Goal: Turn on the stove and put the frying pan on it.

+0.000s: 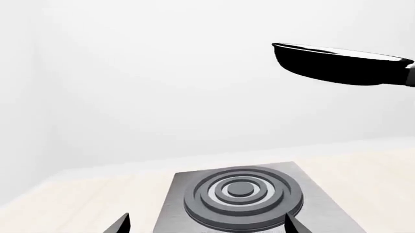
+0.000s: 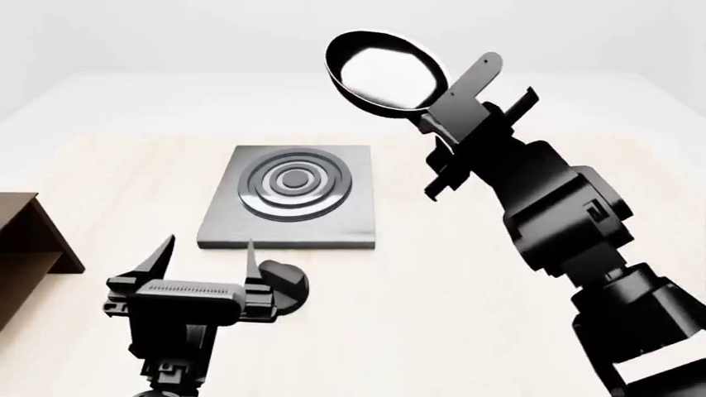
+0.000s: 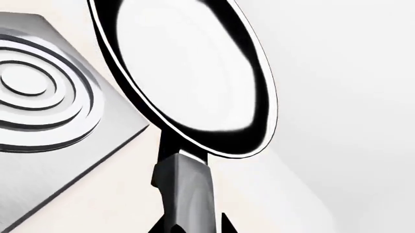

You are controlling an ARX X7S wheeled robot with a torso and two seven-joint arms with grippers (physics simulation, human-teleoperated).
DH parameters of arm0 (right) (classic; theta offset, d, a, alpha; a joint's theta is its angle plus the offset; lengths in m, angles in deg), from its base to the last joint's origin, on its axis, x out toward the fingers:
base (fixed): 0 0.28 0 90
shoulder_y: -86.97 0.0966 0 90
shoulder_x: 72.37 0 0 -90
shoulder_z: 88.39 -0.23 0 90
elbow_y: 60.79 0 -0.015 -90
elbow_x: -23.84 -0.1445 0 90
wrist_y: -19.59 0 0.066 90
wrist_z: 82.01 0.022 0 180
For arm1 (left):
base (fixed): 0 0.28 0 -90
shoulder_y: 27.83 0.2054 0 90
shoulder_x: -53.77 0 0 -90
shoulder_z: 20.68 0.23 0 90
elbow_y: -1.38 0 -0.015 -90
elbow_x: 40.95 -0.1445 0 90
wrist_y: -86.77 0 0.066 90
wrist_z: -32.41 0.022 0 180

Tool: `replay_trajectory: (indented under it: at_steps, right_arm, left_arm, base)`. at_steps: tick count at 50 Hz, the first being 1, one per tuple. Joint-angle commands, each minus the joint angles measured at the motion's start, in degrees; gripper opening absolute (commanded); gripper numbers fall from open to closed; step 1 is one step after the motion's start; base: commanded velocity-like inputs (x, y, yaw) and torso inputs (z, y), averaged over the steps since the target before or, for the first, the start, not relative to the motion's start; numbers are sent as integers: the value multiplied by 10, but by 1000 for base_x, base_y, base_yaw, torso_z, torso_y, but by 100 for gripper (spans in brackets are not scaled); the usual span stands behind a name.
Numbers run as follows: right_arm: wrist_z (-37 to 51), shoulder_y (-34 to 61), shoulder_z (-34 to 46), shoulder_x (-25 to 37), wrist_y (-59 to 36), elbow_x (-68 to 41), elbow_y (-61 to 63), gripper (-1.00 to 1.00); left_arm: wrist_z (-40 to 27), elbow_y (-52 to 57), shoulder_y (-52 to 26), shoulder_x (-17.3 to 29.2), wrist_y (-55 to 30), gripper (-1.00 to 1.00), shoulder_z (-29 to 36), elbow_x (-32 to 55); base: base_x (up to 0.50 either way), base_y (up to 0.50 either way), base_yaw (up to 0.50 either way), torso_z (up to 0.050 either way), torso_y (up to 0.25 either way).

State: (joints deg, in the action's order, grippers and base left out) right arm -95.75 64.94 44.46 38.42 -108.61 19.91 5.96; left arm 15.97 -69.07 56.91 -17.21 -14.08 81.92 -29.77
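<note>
The stove (image 2: 291, 198) is a brushed grey metal square, with darker grey concentric rings circling its middle like a target. Its knob (image 2: 283, 285), just beside the plate's near edge, is flat black. The frying pan (image 2: 386, 73) is glossy black outside, its inside shining pale, almost white. Both arms and the left pincer (image 2: 207, 258) are black, with dull grey highlights. The bench (image 2: 441, 273) around the stove is pale cream with faint wood grain; the shelf (image 2: 28, 244) is brown.
</note>
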Motion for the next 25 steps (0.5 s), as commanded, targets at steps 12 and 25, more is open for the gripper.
replay_trajectory:
  at_steps: [12, 25]
  right_arm:
    - [32, 22, 5, -86, 85, 33, -91, -100]
    - [52, 41, 13, -132, 125, 38, -153, -100]
  left_arm:
    - [9, -16, 5, 3, 36, 100, -3, 12]
    - [23, -24, 11, 5, 54, 100, -3, 30]
  base:
    - [0, 0, 0, 0, 2]
    - [0, 0, 0, 0, 2]
